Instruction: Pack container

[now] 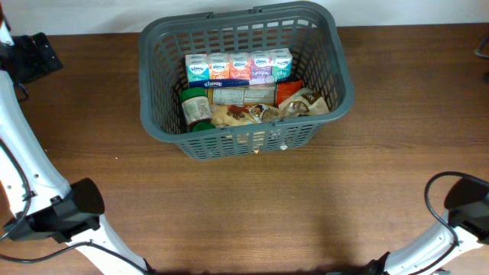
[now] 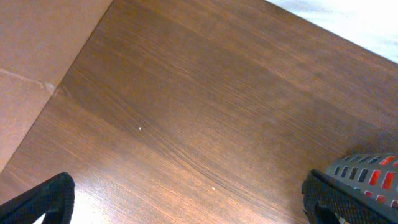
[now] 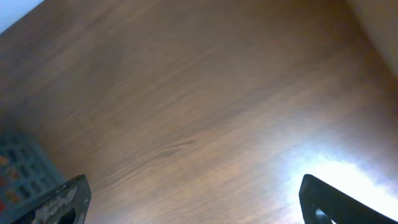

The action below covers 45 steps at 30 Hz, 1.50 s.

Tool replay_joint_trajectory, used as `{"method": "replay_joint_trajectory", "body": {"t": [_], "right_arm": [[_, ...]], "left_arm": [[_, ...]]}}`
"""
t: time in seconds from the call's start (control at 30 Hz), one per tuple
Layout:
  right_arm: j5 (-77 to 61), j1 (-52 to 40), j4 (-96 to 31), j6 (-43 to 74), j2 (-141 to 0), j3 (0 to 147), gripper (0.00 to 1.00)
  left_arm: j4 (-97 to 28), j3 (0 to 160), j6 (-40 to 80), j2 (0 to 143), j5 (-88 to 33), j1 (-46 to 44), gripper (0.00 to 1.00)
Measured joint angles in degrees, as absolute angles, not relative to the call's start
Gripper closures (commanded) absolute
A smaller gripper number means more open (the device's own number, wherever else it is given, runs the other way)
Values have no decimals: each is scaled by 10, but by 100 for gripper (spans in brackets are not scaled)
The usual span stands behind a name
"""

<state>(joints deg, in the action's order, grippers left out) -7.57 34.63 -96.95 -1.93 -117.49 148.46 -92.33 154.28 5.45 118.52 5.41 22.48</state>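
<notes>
The dark grey slotted basket stands at the back middle of the table. Inside it are a row of small tissue packs, a green-lidded jar, a long tube-like package and crumpled snack bags. A corner of the basket shows in the left wrist view and in the right wrist view. My left gripper is open and empty over bare table. My right gripper is open and empty over bare table. Both arms reach up the table's sides, far from the basket.
The wooden table stretches in front of the basket. The left arm's base is at the front left and the right arm's base at the front right. A cardboard-coloured surface lies past the table's left edge.
</notes>
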Motion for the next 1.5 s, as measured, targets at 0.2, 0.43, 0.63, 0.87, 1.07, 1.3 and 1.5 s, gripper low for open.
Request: {"method": "replay_joint_trajectory", "body": {"t": [0.2,0.43,0.63,0.87,1.07,1.3,1.5], "right_arm": [[-77,201,-966,-19,-1127,1463,1],[-74,-30,-836,-31,-881,1246,1],[-46,-40,-463,-42,-521,861,1],[-37,0,-303,-45,-206,467,1],[-37,0,-294,-28,-76,246,1],[-37,0,-287,-17,-23,154,1],[-38,0,-287,-15,-20,92,2]], "left_arm": [[-923,1543,55,1185,53,225,1],[-923,1543,55,1185,51,225,1],[-923,1542,56,1185,48,225,1],[-923,1541,57,1185,48,225,1],[-923,1540,57,1185,49,225,1],[-923,1540,57,1185,49,225,1],[-923,1540,57,1185,49,225,1]]}}
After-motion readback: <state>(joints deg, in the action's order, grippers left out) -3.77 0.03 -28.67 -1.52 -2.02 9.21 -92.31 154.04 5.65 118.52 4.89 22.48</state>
